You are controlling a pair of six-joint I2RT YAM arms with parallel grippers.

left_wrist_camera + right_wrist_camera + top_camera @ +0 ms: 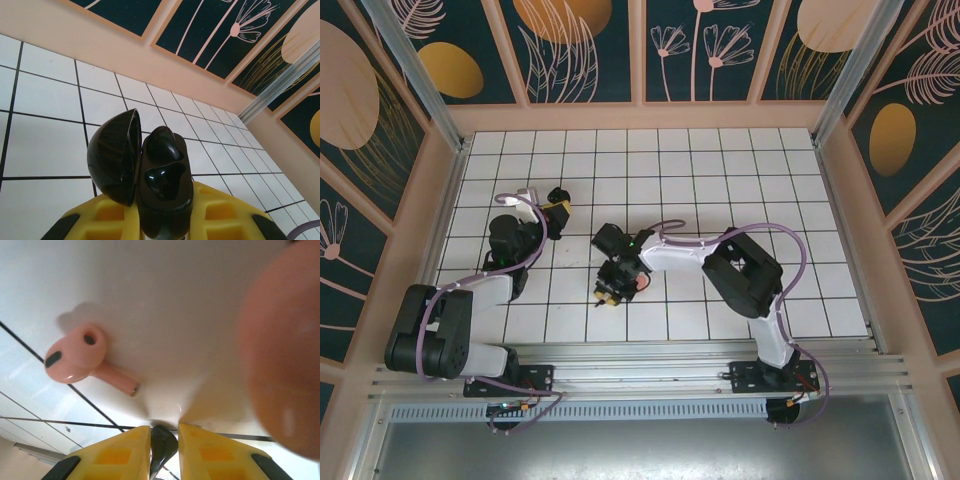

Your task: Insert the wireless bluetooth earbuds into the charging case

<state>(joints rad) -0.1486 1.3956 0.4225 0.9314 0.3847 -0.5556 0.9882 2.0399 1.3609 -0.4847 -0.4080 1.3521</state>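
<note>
My left gripper (pixel 162 202) is shut on a black charging case (pixel 165 185) and holds it above the table with the lid (pixel 112 155) swung open to the left. A black earbud (pixel 162 145) sits in the case's upper slot; the lower slot (pixel 162 180) is empty. In the top view the left gripper (pixel 557 208) is at the middle left. My right gripper (pixel 164 435) is down at the table, its yellow fingers shut on a small black earbud (pixel 163 442). A pink earbud (pixel 85 357) lies on the tile just ahead and left of it.
A blurred pink rounded thing (pixel 285 350) sits very close on the right of the right wrist view. The white gridded table (pixel 740 170) is fenced by a peach wall (pixel 640 115) on three sides. The right gripper (pixel 608 290) is near the table's middle front.
</note>
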